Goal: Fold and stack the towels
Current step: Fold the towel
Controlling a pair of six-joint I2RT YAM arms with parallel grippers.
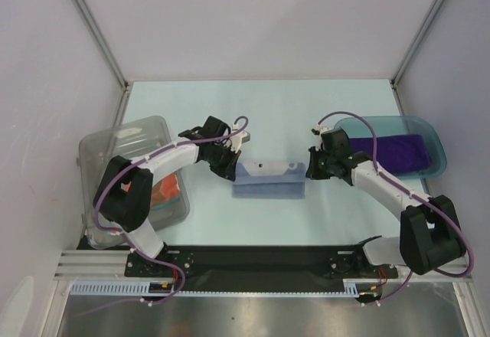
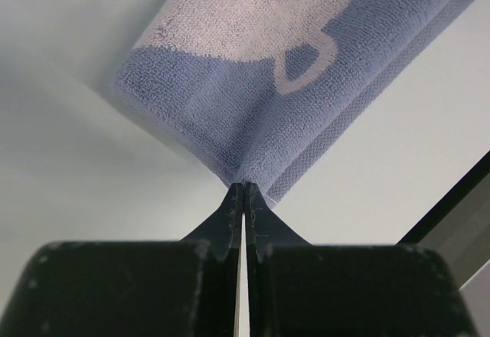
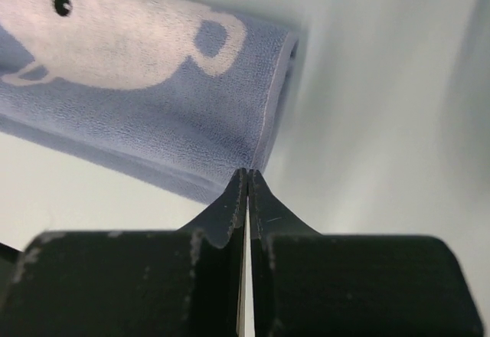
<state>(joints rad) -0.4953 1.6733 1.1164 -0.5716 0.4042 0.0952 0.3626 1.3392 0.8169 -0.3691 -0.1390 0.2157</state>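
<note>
A light blue towel with white print (image 1: 269,178) lies folded in half at the table's middle. My left gripper (image 1: 232,170) is shut on its left corner, seen in the left wrist view (image 2: 243,187) with the towel (image 2: 253,84) bunched at the tips. My right gripper (image 1: 309,170) is shut on its right corner, seen in the right wrist view (image 3: 248,172) with the towel (image 3: 138,84) running off to the left. A purple towel (image 1: 394,151) lies in the teal tray (image 1: 439,152). An orange-brown towel (image 1: 165,191) shows inside the clear bin (image 1: 115,149).
The clear plastic bin stands at the left, under the left arm. The teal tray stands at the right, behind the right arm. White walls with metal posts close the back and sides. A black rail runs along the near edge.
</note>
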